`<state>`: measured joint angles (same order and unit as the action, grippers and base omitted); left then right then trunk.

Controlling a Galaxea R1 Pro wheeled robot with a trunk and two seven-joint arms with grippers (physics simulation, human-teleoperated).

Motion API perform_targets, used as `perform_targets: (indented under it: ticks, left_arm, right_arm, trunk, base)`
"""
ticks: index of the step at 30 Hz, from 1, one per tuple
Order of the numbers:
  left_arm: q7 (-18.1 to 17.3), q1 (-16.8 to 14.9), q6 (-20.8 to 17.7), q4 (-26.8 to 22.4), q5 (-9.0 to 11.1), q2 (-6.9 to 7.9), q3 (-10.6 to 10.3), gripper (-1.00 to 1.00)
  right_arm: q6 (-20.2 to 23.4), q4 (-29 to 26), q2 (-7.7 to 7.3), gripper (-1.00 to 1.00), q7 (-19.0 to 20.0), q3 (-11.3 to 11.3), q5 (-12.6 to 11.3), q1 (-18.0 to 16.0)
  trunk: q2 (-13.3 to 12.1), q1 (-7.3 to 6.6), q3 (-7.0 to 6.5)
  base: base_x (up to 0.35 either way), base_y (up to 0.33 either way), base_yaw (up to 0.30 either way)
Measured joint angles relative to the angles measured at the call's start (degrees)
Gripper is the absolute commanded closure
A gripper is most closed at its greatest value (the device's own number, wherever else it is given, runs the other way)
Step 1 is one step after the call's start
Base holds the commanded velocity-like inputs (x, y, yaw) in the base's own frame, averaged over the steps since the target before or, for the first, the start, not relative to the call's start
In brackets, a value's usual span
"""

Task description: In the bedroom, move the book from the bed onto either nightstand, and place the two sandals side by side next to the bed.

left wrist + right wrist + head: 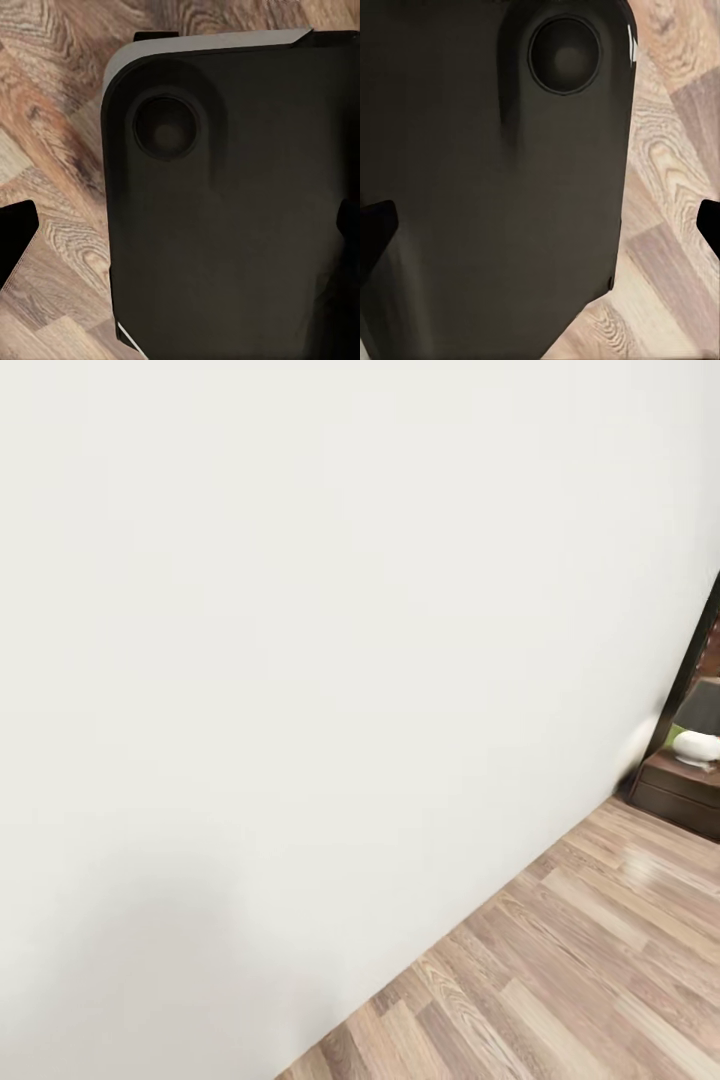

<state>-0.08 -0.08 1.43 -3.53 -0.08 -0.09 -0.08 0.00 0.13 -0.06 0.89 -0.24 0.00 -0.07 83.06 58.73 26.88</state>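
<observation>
Close under the left wrist camera sits a broad dark panel of the robot's own body (pixel 240 210) with one round recess in it, held over the brown plank floor (pixel 52 127); one black fingertip (pixel 15 240) juts in at the edge and a second dark tip shows at the opposite edge, so the left gripper's fingers are spread wide with nothing between them. The right wrist view is much the same: one dark rounded panel (pixel 495 187) with one round recess, and two black fingertips (pixel 375 225) at opposite edges, parted and empty, above the same wood floor. From the head, one plain white wall (pixel 300 660) of the bedroom takes most of the view, meeting the floor (pixel 560 980) along a slanted line. At the far right stands one nightstand (pixel 685 790), dark brown, against a dark frame edge, with one small white lamp base (pixel 697 747) under a dark shade on its top.
</observation>
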Motion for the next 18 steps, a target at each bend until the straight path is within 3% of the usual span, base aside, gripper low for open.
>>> perform_targets:
  ticks: [18]
  left_arm:
    - [0.03, 0.00, -0.03, 0.00, 0.00, -0.01, 0.00, -1.00]
  right_arm:
    - [-0.05, 0.02, 0.01, -1.00, 0.02, 0.00, 0.00, 0.00]
  trunk:
    - [0.00, 0.00, -0.35]
  base:
    - [0.000, 0.000, -0.247]
